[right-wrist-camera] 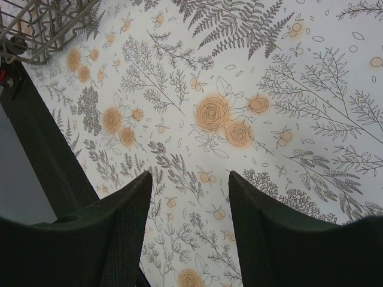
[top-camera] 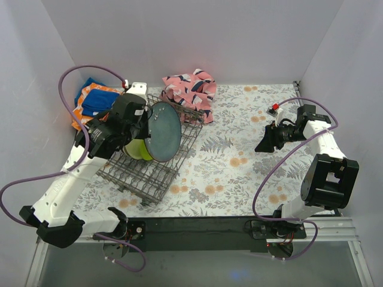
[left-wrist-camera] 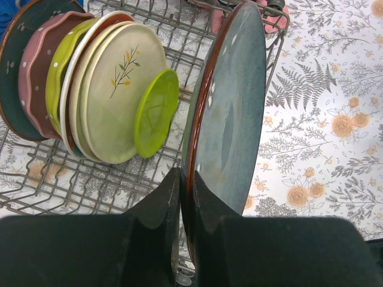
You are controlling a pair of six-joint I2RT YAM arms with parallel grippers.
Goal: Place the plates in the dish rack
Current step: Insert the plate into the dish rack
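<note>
— While the dish rack (top-camera: 146, 182) sits at nine o'clock on the floral tablecloth (top-camera: 239, 149), what's in it?
— Plates standing on edge in a row, with a cream plate (left-wrist-camera: 114, 89) and a small lime plate (left-wrist-camera: 155, 110) nearest.
— And the blue-grey plate (left-wrist-camera: 230, 119)?
— Upright at the rack's three o'clock side, with its rim pinched by the left gripper (left-wrist-camera: 185, 179).
— The right gripper (right-wrist-camera: 190, 179)?
— Fingers spread above the cloth, at three o'clock. A pink patterned cloth (top-camera: 190, 89) lies at the rack's one o'clock.

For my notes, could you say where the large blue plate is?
The plate stands on edge at the dish rack, left in the top view, clamped by the left gripper.
</note>
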